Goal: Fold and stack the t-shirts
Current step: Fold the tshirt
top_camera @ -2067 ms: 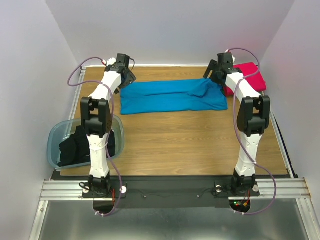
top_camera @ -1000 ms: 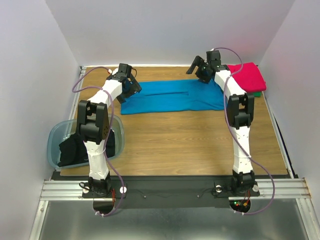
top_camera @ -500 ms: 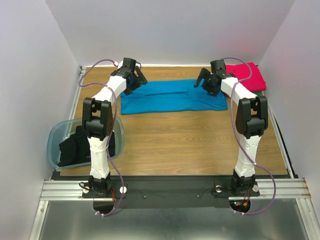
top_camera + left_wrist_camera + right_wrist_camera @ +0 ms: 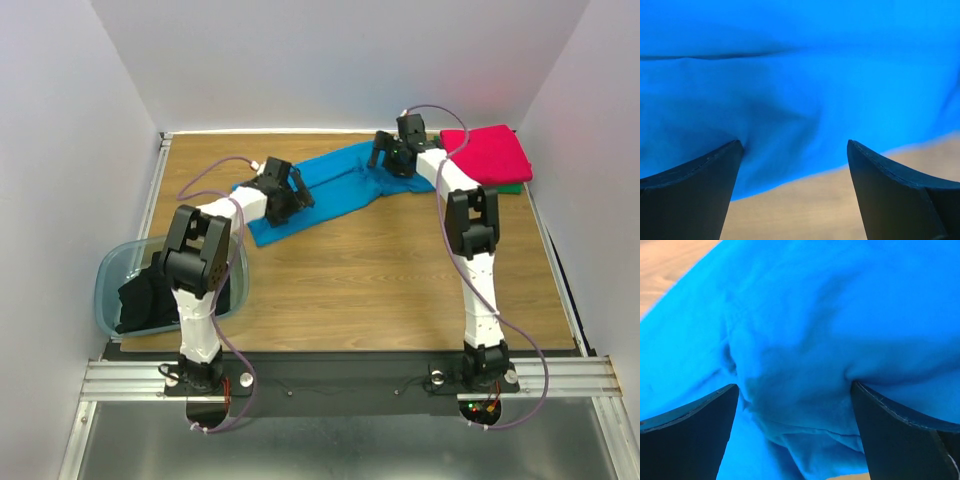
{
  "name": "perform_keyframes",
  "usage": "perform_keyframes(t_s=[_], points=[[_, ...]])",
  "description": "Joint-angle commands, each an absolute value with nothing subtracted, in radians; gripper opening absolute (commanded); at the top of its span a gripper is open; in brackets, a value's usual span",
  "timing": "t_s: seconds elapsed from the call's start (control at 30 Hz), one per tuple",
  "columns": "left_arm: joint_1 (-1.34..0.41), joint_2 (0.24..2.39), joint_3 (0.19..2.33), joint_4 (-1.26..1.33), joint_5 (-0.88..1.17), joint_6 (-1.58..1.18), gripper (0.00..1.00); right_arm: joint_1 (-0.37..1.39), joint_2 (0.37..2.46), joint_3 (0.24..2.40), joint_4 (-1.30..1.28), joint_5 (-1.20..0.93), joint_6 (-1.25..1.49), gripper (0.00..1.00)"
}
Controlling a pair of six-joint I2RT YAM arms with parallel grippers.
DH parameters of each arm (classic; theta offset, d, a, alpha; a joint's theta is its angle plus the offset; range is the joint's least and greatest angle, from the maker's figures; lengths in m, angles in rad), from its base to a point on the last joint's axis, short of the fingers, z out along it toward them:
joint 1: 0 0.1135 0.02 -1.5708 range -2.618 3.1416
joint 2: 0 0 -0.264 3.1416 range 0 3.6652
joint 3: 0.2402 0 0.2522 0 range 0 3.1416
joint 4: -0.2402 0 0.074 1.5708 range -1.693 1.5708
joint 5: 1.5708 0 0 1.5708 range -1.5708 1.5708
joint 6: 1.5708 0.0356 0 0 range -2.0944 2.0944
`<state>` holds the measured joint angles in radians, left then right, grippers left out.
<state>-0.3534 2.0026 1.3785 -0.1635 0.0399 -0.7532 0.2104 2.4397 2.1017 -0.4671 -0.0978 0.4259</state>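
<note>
While the blue shirt (image 4: 335, 182) lies slantwise on the far half of the table (image 4: 400, 270), the left gripper (image 4: 292, 195) sits over its near end and the right gripper (image 4: 387, 155) over its far end, both with jaws spread wide.
</note>
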Motion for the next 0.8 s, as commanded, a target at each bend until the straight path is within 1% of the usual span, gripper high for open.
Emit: perform_keyframes(t_s=[0.0, 0.07, 0.13, 0.2, 0.23, 0.3, 0.43, 0.53, 0.63, 0.77], points=[[-0.497, 1.955, 1.140, -0.189, 0.165, -0.863, 0.98, 0.245, 2.595, 2.299, -0.456, -0.199, 0.325, 1.00], [-0.547, 1.925, 1.071, -0.172, 0.198, -0.899, 0.98, 0.247, 2.679, 2.370, -0.451, -0.232, 0.301, 1.00], [-0.638, 1.872, 0.979, -0.140, 0.212, -0.972, 0.98, 0.247, 2.727, 2.457, -0.443, -0.264, 0.302, 1.00], [-0.699, 1.838, 0.931, -0.104, 0.273, -1.017, 0.98, 0.247, 2.772, 2.482, -0.414, -0.300, 0.320, 1.00], [-0.763, 1.810, 0.901, -0.074, 0.288, -1.058, 0.98, 0.247, 2.781, 2.483, -0.367, -0.340, 0.333, 1.00], [-0.819, 1.787, 0.897, -0.063, 0.290, -1.092, 0.98, 0.247, 2.792, 2.470, -0.274, -0.394, 0.388, 1.00], [-0.885, 1.778, 0.960, -0.077, 0.275, -1.097, 0.98, 0.248, 2.799, 2.433, -0.089, -0.503, 0.475, 1.00], [-0.911, 1.776, 1.037, -0.109, 0.252, -1.072, 0.98, 0.249, 2.815, 2.480, -0.020, -0.546, 0.524, 1.00], [-0.930, 1.760, 1.136, -0.165, 0.207, -1.028, 0.98, 0.249, 2.789, 2.516, -0.009, -0.589, 0.532, 1.00], [-0.939, 1.714, 1.245, -0.280, 0.108, -0.976, 0.98, 0.250, 2.685, 2.452, -0.009, -0.598, 0.502, 1.00]])
